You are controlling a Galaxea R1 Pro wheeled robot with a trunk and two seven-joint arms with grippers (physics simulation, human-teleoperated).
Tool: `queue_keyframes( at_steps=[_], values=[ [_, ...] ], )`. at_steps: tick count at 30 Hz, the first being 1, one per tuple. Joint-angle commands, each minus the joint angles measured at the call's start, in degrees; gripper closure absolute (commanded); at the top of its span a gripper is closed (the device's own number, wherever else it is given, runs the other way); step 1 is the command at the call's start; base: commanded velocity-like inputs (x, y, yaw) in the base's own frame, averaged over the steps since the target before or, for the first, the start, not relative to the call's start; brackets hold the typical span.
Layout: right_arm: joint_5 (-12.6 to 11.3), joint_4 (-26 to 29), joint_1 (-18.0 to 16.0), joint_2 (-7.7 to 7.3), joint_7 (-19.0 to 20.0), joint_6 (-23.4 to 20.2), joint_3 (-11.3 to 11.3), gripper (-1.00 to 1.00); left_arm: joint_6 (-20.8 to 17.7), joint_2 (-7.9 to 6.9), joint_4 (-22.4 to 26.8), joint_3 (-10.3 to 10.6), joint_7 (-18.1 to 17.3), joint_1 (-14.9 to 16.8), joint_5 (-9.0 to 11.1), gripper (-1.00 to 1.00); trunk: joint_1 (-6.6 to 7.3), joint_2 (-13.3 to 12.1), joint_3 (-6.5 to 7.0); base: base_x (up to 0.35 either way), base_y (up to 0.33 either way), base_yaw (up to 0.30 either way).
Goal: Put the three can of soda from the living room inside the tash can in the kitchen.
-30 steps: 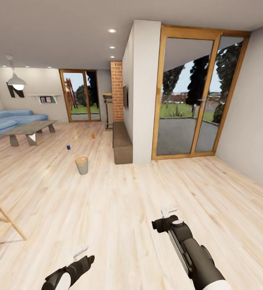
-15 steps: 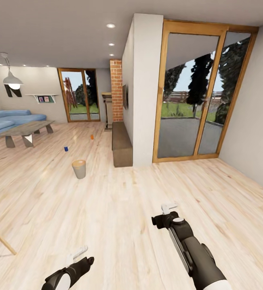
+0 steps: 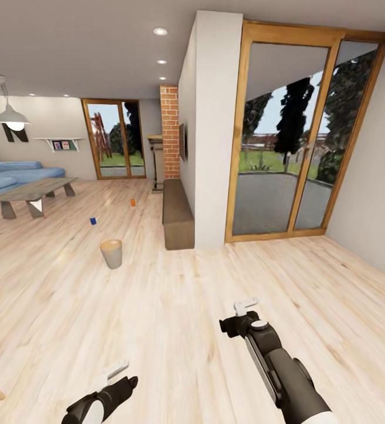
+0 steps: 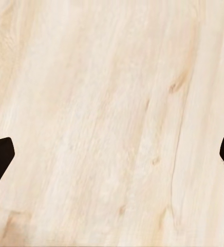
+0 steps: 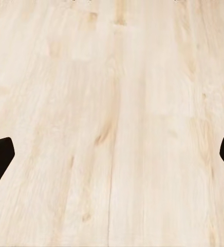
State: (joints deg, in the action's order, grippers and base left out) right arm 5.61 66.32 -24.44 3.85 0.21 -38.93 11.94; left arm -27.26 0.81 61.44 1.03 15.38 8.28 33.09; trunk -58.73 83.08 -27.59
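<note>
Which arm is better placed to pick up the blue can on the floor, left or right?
Probably left. The blue can lies far ahead on the left side, where the left gripper is. Both the left and right gripper are open and empty, still far away.

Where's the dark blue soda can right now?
In the head view, the dark blue soda can stands on the wood floor at left, just beyond the grey tapered trash can, short of the grey low table.

Trash can (image 3: 111, 254) standing on the wood floor (image 3: 175, 306), left of centre. Two soda cans sitting beyond it, well apart: nearer can (image 3: 92, 221), farther can (image 3: 132, 202). Low table (image 3: 30, 194) and sofa (image 3: 10, 176) lying at far left. Bench (image 3: 176, 215) running along the wall (image 3: 210, 129), centre frame.
</note>
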Motion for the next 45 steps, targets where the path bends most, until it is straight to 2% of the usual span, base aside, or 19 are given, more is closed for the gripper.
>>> queue_keyframes(
  at_steps=[1,6,9,14,19,20,22,23,25,27,31,33,34,37,41,42,45],
  values=[
    [0.04,-0.12,0.00,-0.01,0.02,0.03,-0.01,-1.00,0.00,0.02,0.00,0.01,0.00,-0.01,-0.05,-1.00,0.00,0.00,0.00,0.347,0.000,0.000],
    [0.09,-0.67,-0.04,0.07,0.00,-0.06,0.09,-1.00,0.01,0.02,-0.01,0.02,0.00,0.00,-0.05,-1.00,0.00,0.00,0.00,0.347,0.000,0.000],
    [0.32,-3.84,-0.07,0.23,-0.14,0.37,0.46,-1.00,0.01,-0.05,-0.01,0.02,0.00,0.01,-0.04,-1.00,0.00,0.00,0.00,0.347,0.000,0.000],
    [0.45,-8.70,-0.14,0.34,-0.22,3.48,0.42,-1.00,0.01,-0.10,-0.07,0.02,0.00,-0.01,-0.04,-1.00,0.00,0.00,0.00,0.347,0.000,0.000],
    [0.18,-13.83,-1.26,0.31,0.02,3.83,0.05,-1.00,0.01,-0.11,-0.17,0.02,0.00,0.00,-0.04,-1.00,0.00,0.00,0.00,0.347,0.000,0.000],
    [0.12,-14.84,-1.94,0.18,0.51,3.71,-0.04,-1.00,0.01,-0.11,-0.17,0.02,0.00,-0.01,-0.04,-1.00,0.00,0.00,0.00,0.347,0.000,0.000],
    [0.12,-17.48,-4.07,-0.24,7.77,3.74,-0.31,-1.00,0.01,-0.11,-0.18,0.02,0.00,0.02,-0.04,-1.00,0.00,0.00,0.00,0.347,0.000,0.000],
    [0.22,-17.75,-4.31,-0.26,8.90,3.90,-0.35,-1.00,0.01,-0.11,-0.18,0.02,0.00,0.01,-0.04,-1.00,0.00,0.00,0.00,0.347,0.000,0.000],
    [0.38,-17.73,-4.42,-0.20,9.79,4.64,-0.14,-1.00,0.01,-0.11,-0.18,0.02,0.00,0.01,-0.04,-1.00,0.00,0.00,0.00,0.347,0.000,0.000],
    [0.49,-16.30,-4.11,-0.27,10.73,9.59,0.18,-1.00,0.01,-0.11,-0.18,0.02,0.00,-0.01,-0.04,-1.00,0.00,0.00,0.00,0.347,0.000,0.000],
    [0.57,-14.50,-3.56,-0.17,10.88,12.37,0.18,-1.00,0.19,-0.10,-0.05,-0.25,0.03,0.03,-0.01,-1.00,0.00,0.00,0.00,0.347,0.000,0.000],
    [0.52,-11.69,-3.23,-0.14,10.88,10.99,0.02,-1.00,1.68,-0.35,0.25,-3.11,0.03,-0.14,0.19,-1.00,0.00,0.00,0.00,0.347,0.000,0.000],
    [0.47,-10.37,-3.01,-0.23,10.97,10.03,-0.06,-1.00,2.70,-0.31,0.40,-5.81,-0.08,-0.26,0.20,-1.00,0.00,0.00,0.00,0.347,0.000,0.000],
    [0.60,-8.69,-2.69,-0.36,11.14,8.88,-0.10,-1.00,4.07,0.04,1.40,-10.00,-0.22,-0.58,0.05,-1.00,0.00,0.00,0.00,0.347,0.000,0.000],
    [0.64,-7.68,-2.57,-0.12,10.88,8.04,-0.14,-1.00,3.84,-0.12,4.35,-11.75,-0.87,-2.27,0.58,-1.00,0.00,0.00,0.00,0.347,0.000,0.000],
    [0.63,-6.10,-2.32,0.06,10.74,6.67,-0.11,-1.00,2.33,-0.24,2.94,-12.08,-1.34,-2.41,0.90,-1.00,0.00,0.00,0.00,0.347,0.000,0.000],
    [0.63,-5.26,-2.16,0.03,10.70,5.40,0.19,-1.00,1.46,-0.27,1.40,-12.16,-1.59,-2.20,0.98,-1.00,0.00,0.00,0.00,0.347,0.000,0.000]
  ],
)
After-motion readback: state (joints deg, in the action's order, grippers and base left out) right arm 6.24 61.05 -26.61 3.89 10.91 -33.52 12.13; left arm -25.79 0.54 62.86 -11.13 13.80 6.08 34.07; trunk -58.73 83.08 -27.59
